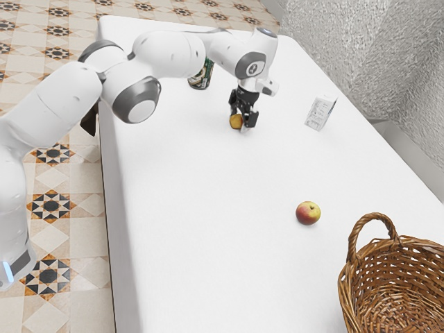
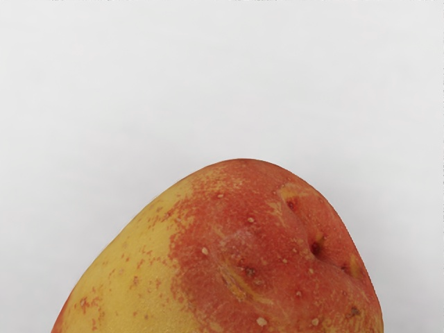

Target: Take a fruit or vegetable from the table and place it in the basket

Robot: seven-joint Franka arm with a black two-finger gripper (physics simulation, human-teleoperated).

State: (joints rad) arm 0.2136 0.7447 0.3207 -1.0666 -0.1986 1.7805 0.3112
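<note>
At the far part of the table, the black gripper (image 1: 243,115) is low over the white surface. A small fruit (image 1: 236,121), orange-yellow from this side, is right at its lower end and partly covered by it. In the wrist view the fruit (image 2: 229,257) looks large, yellow on one side and red with pits on the other, close under my hand. Whether the gripper holds it cannot be made out. The brown wicker basket (image 1: 352,295) stands at the exterior view's lower right, well apart from the gripper.
A red and yellow apple (image 1: 308,213) lies on the white table (image 1: 201,236) between my gripper and the basket. A white carton (image 1: 321,112) stands toward the exterior view's right. Behind the arm is a dark green can (image 1: 200,77). The basket's handle rises above its rim.
</note>
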